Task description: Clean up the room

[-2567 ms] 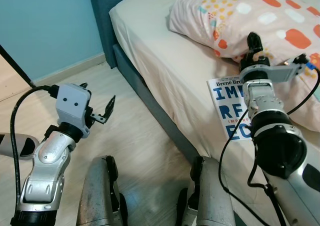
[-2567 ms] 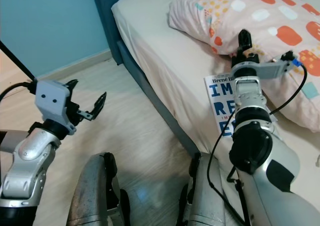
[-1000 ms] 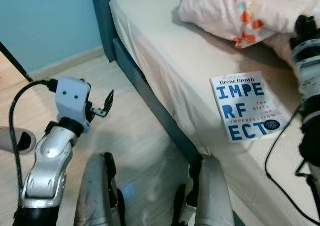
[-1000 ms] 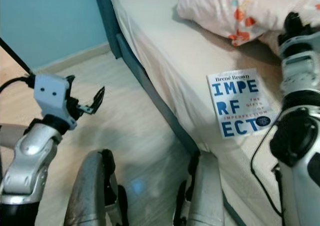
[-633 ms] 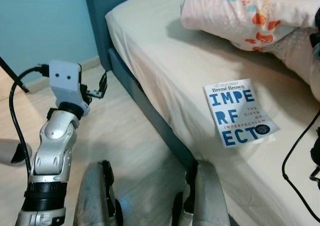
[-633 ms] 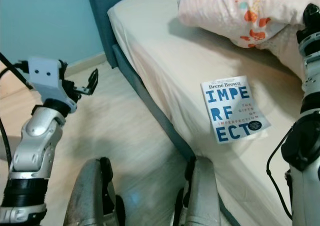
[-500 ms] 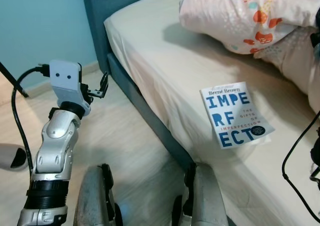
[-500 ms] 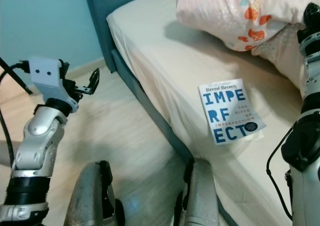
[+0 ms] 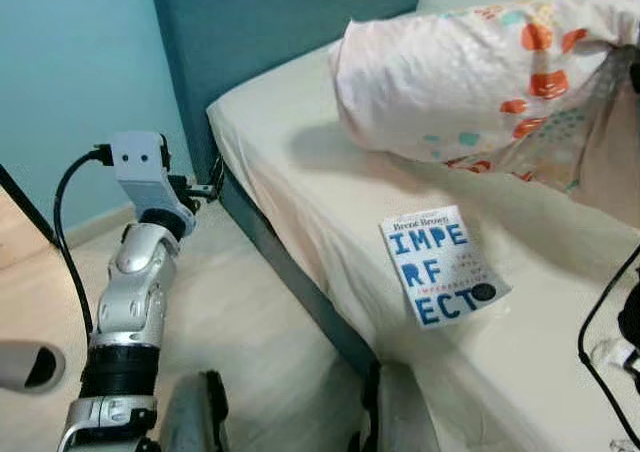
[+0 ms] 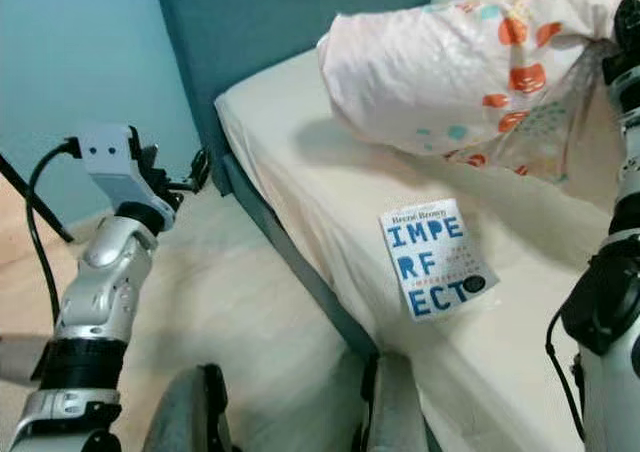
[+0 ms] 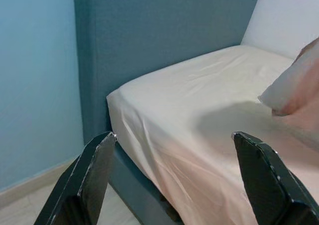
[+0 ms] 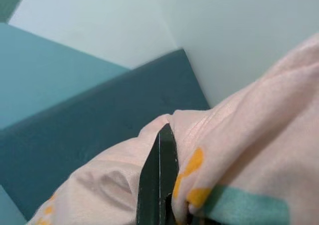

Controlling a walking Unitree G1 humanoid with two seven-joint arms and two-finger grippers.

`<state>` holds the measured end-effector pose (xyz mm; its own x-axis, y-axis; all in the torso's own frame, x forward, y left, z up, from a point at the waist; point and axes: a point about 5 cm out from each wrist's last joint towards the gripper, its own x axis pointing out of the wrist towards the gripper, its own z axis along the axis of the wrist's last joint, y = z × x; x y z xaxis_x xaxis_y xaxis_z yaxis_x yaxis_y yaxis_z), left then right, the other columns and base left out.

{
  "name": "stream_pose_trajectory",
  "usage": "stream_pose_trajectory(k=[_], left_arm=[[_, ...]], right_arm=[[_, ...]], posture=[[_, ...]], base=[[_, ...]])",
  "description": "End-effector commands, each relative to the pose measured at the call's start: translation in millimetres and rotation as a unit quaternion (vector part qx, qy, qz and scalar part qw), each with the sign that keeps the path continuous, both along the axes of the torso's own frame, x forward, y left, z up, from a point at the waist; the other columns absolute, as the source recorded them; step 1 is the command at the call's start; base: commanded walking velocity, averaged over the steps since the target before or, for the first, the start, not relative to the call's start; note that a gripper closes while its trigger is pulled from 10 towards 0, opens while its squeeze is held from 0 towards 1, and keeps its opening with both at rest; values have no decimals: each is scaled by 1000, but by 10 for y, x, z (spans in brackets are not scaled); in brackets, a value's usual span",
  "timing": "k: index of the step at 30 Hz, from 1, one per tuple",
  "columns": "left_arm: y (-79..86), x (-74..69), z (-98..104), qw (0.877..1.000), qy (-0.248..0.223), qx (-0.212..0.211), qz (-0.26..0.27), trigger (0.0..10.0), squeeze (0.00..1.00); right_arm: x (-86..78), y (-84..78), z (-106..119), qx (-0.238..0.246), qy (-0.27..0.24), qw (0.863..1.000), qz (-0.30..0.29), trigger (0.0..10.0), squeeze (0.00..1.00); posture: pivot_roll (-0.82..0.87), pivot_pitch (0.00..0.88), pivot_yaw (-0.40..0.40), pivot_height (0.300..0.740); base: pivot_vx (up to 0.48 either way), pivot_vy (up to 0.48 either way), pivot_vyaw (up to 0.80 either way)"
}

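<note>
The right gripper (image 12: 159, 185) is pinching the spotted pillow (image 9: 470, 82), fingers pressed together on its fabric, holding it above the bed (image 9: 320, 202). The left gripper (image 11: 174, 180) is hovering wide open beside the bed's corner. A book (image 9: 438, 264) is lying below the pillow.

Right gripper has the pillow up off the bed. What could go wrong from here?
1. The right gripper seems to pinch only a fold of the pillow, which hangs lifted over the bed; the fabric might slip and drop.
2. The book lies near the mattress edge below the pillow; a sagging or swinging pillow may push it off.
3. The open left gripper hangs close to the bed frame and may knock it on a turn.
</note>
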<state>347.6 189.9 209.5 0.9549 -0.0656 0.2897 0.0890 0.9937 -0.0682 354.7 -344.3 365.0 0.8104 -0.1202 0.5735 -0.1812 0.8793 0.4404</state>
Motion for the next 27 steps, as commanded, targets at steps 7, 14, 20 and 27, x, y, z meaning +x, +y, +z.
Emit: stream_pose_trajectory(k=[7,14,20,27], left_arm=[[21,-2,-367,999,54,-4,5,10000,0],[140,-55,-776,992,123,-17,22,10000,0],[283,-188,-1218,978,199,-40,47,10000,0],[389,-412,-1674,956,280,-47,72,10000,0]], right_arm=[[-111,54,165,-28,-54,998,15,0,0],[-45,217,-142,-25,-18,999,39,0,0],[-30,324,-466,-11,20,998,57,0,0],[-13,550,-766,7,52,994,91,0,0]], posture=[[49,15,-91,616],[50,3,-83,641],[43,2,-75,666],[42,0,-65,696]], base=[[0,0,0],[0,0,0],[0,0,0],[0,0,0]])
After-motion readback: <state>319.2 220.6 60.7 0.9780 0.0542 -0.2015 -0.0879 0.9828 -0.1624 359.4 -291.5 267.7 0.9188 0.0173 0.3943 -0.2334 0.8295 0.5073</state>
